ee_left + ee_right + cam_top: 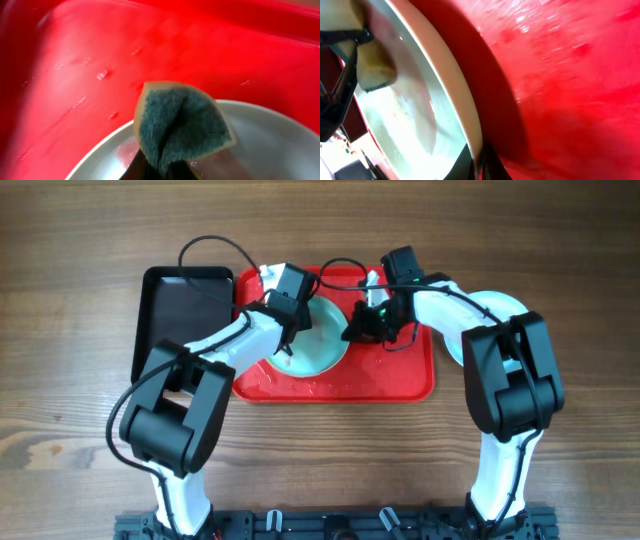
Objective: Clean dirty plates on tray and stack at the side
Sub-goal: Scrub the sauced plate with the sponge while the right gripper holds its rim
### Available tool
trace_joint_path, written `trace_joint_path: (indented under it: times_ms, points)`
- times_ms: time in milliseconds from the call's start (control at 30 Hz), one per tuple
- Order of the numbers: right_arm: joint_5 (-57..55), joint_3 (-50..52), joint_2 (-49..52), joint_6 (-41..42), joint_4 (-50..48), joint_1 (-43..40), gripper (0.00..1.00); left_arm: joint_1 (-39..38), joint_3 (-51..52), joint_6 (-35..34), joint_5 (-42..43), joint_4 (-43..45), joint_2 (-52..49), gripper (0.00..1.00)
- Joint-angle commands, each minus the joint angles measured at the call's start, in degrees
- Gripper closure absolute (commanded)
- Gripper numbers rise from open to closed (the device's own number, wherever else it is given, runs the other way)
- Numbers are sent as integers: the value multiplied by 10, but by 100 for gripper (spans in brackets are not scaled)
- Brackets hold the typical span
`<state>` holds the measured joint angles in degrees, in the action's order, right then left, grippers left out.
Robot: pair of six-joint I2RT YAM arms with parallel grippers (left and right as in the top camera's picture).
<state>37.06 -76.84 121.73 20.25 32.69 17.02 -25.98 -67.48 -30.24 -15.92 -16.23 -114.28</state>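
Note:
A pale blue plate [322, 340] sits tilted on the red tray [400, 375]. My right gripper [358, 330] is shut on its right rim [455, 95], with the fingertips [481, 162] pinching the edge and lifting it off the tray [570, 75]. My left gripper [289, 345] is shut on a green and yellow sponge [182, 125] pressed against the plate's inner face [270, 140]. A faint red smear [127, 150] shows on the plate beside the sponge. The right wrist view shows the sponge [375, 70] from its yellow side, with wet streaks on the plate.
A smaller black tray [185, 315] lies just left of the red one. Another pale plate [500, 305] rests on the wooden table right of the tray, partly under my right arm. Water drops and smears cover the red tray's floor [105, 75].

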Motion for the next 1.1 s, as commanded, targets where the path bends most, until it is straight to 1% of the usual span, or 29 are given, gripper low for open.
trace_joint_path:
  times_ms: [0, 67, 200, 300, 367, 433, 500, 600, 667, 733, 1000, 1067]
  points:
    - [-9, 14, 16, 0, 6, -7, 96, 17, 37, -16, 12, -94, -46, 96]
    - [-10, 14, 16, 0, 6, -7, 96, 17, 37, 40, 96, -121, -46, 96]
    - [-12, 14, 16, 8, 6, -7, 96, 18, 37, 120, 236, -159, -45, 96]
    - [-12, 14, 16, 8, 6, -7, 96, 21, 37, 201, 373, -174, -45, 96]
    - [-12, 14, 16, 8, 6, -7, 96, 21, 37, 263, 483, -179, -45, 96]
    - [-12, 14, 16, 8, 6, -7, 96, 21, 37, 301, 554, -179, -45, 96]
    - [-12, 14, 16, 8, 6, -7, 96, 21, 37, 325, 592, -172, -45, 96]
    - [-12, 14, 16, 8, 6, -7, 96, 22, 37, 325, 575, -150, -45, 96]
    - [-12, 14, 16, 8, 6, -7, 96, 25, 37, 299, 530, -124, -45, 96]
    - [-12, 14, 16, 9, 6, -7, 96, 28, 37, 260, 472, -98, -45, 96]
    - [-12, 14, 16, 9, 7, -7, 96, 41, 37, 49, 183, 37, -45, 96]
    - [-12, 14, 16, 9, 7, -7, 96, 44, 37, 10, 110, 57, -45, 96]
